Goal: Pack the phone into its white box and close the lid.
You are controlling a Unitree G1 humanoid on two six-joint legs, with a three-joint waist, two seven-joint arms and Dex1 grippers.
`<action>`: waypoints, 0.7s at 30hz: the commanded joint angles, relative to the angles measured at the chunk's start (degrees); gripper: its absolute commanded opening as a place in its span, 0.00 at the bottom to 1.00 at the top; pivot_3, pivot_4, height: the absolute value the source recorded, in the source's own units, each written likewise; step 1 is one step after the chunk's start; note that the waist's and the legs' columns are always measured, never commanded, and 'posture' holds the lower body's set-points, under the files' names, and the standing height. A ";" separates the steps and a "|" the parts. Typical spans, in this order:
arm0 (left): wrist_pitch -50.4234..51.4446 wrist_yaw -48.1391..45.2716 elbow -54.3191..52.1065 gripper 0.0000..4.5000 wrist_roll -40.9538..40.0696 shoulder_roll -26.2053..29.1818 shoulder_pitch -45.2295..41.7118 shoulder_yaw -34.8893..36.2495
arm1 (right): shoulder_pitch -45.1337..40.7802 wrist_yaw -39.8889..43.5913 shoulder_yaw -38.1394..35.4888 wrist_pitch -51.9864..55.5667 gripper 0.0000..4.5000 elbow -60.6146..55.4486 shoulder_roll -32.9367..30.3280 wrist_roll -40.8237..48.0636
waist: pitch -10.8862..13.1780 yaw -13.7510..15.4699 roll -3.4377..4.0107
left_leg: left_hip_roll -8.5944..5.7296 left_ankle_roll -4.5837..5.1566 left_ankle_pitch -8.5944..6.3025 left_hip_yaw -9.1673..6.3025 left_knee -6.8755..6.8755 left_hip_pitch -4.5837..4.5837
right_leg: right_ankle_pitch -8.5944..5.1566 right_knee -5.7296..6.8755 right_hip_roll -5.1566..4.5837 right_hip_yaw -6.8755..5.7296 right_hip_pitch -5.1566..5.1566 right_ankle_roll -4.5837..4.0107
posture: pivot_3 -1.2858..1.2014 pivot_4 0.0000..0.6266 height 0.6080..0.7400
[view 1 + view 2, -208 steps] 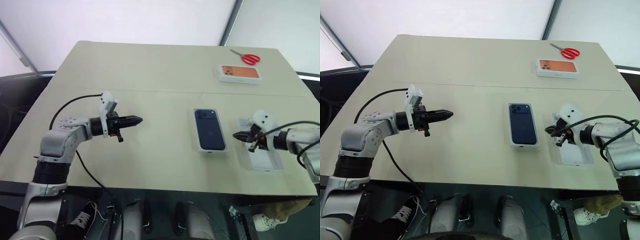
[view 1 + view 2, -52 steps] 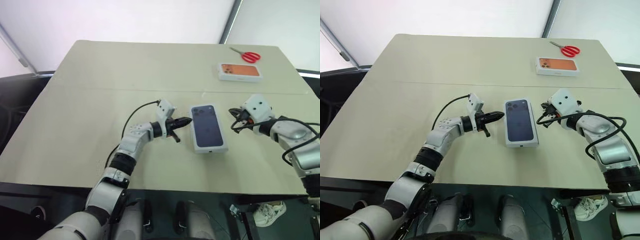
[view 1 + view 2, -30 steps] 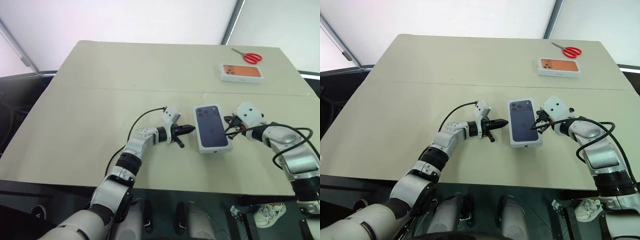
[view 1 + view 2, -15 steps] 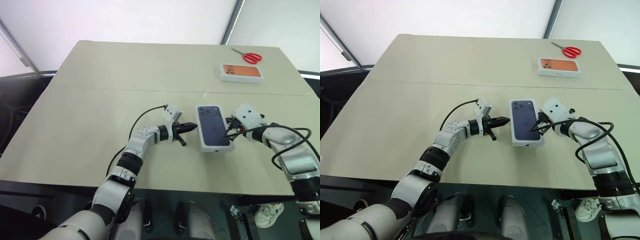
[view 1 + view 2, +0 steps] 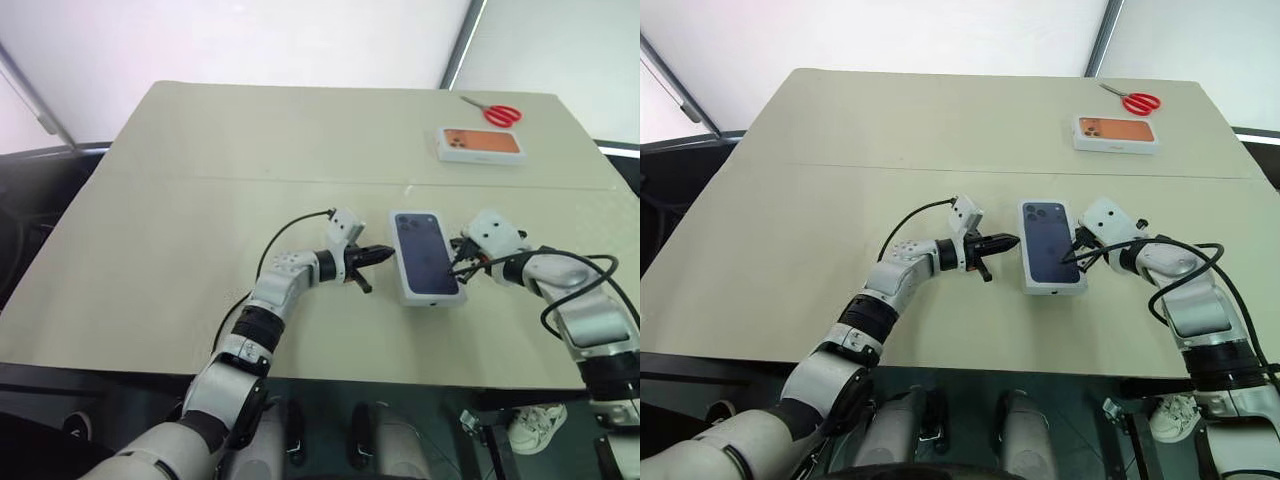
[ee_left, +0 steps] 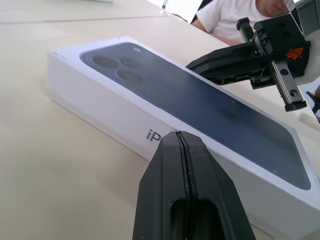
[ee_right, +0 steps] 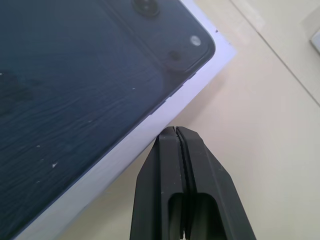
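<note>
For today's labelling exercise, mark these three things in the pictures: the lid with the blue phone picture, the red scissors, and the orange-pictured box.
lid [image 5: 426, 255], left eye view, middle of its blue picture
scissors [image 5: 502, 116], left eye view, red handles
orange-pictured box [image 5: 1116, 132], right eye view, centre of its orange top

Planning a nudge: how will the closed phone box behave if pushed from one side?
The box lies flat and low, so it should slide, not tip. Its sides look smooth; shut tips could slip. A push near one end would probably swing it around.
</note>
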 commanded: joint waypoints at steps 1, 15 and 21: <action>-0.76 1.25 -1.90 0.00 -1.55 -0.33 -3.72 2.19 | -4.63 -1.94 -4.70 -1.23 0.01 1.05 1.29 1.81 | 0.00 0.01 0.00 | 0.01 -0.01 0.00 0.00 0.00 0.00 | 0.00 0.00 0.01 0.00 0.00 0.00 | 0.52 0.24 0.98; -11.81 1.94 18.58 0.00 6.73 -4.94 -12.20 -1.74 | -7.65 0.29 2.08 -2.58 0.01 7.41 7.50 -1.04 | 0.00 -0.04 -0.01 | -0.02 0.01 0.00 0.06 -0.01 0.08 | 0.00 0.02 0.04 -0.01 0.06 0.02 | 0.52 0.24 0.98; -11.22 -4.59 12.86 0.00 9.20 -2.00 -6.38 -6.27 | 0.11 7.43 3.49 -0.03 0.01 -0.63 3.16 -0.17 | -0.07 0.01 0.00 | 0.01 0.02 -0.03 0.03 -0.02 0.35 | -0.01 -0.01 0.01 0.00 0.29 0.01 | 0.52 0.24 0.98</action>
